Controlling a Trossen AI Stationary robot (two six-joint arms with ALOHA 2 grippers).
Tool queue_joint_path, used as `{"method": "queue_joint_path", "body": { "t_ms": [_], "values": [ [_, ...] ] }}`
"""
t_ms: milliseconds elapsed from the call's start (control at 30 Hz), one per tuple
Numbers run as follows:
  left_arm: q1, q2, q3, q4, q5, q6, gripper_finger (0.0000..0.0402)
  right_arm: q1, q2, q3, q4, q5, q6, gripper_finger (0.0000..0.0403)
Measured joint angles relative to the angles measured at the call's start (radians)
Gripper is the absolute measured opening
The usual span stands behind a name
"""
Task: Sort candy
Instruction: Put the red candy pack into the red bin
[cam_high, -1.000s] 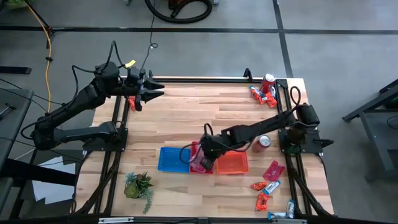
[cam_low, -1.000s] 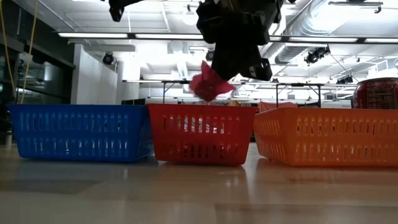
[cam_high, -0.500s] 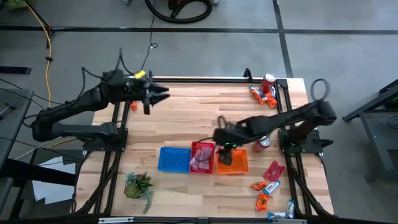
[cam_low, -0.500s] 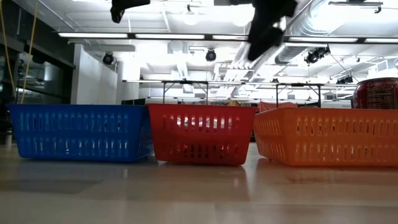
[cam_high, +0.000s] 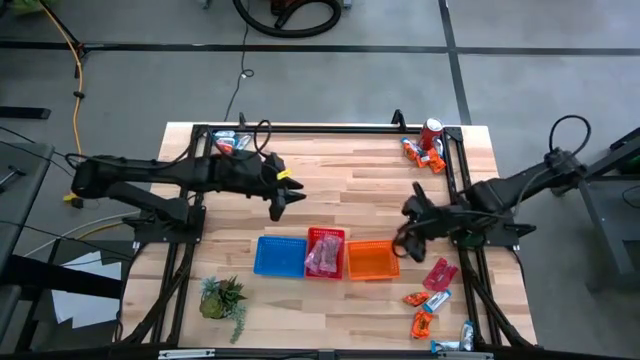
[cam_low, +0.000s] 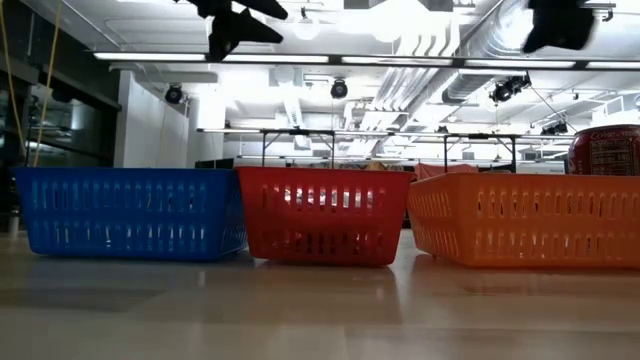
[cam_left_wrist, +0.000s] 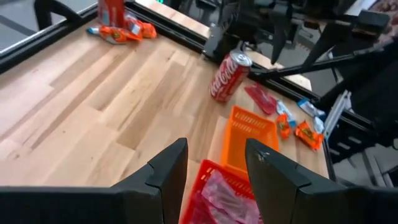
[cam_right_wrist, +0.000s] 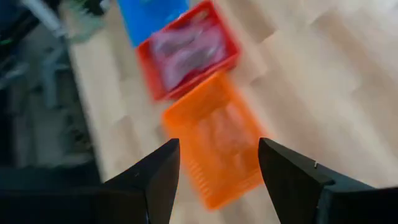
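Note:
Three baskets stand in a row near the table's middle: blue (cam_high: 280, 255), red (cam_high: 325, 238) and orange (cam_high: 372, 260). Pink candy (cam_high: 325, 257) lies in the red basket, also seen in the left wrist view (cam_left_wrist: 227, 199). More candy lies loose at the near right (cam_high: 428, 302), the far right (cam_high: 420, 152) and the far left (cam_high: 228, 142). My left gripper (cam_high: 281, 203) hovers open above the wood, on the far side of the blue basket. My right gripper (cam_high: 407, 230) hovers open just right of the orange basket (cam_right_wrist: 214, 149), high above it. Both grippers hold nothing.
A red soda can (cam_high: 432, 130) stands at the far right corner; another (cam_left_wrist: 229, 74) stands beyond the orange basket. A small green plant (cam_high: 222, 298) stands at the near left. Bare wood stretches across the table's middle and far side (cam_high: 350, 175).
My right gripper has opened and let go of a pink candy, which now lies in the red basket. It has then risen and gone toward the table's right edge, past the orange basket. My left gripper has swung from the far left corner toward the table's middle.

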Motion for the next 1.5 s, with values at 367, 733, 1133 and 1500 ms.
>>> {"method": "queue_joint_path", "body": {
  "t_ms": [367, 733, 1133, 1500],
  "values": [
    [0.007, -0.034, 0.003, -0.004, -0.015, 0.026, 0.0149, 0.265, 0.089, -0.236, 0.137, -0.267, 0.692, 0.0213],
    [0.065, -0.091, 0.003, -0.003, -0.003, 0.111, 0.0149, 0.384, 0.214, -0.392, 0.106, -0.371, 1.223, 0.0213],
    [0.072, -0.179, 0.003, -0.006, -0.002, 0.249, 0.0149, 0.380, 0.331, -0.395, 0.073, -0.384, 1.302, 0.0213],
    [0.078, -0.236, 0.003, -0.009, -0.008, 0.273, 0.0149, 0.381, 0.391, -0.344, 0.056, -0.388, 1.148, 0.0037]
  ]
}}
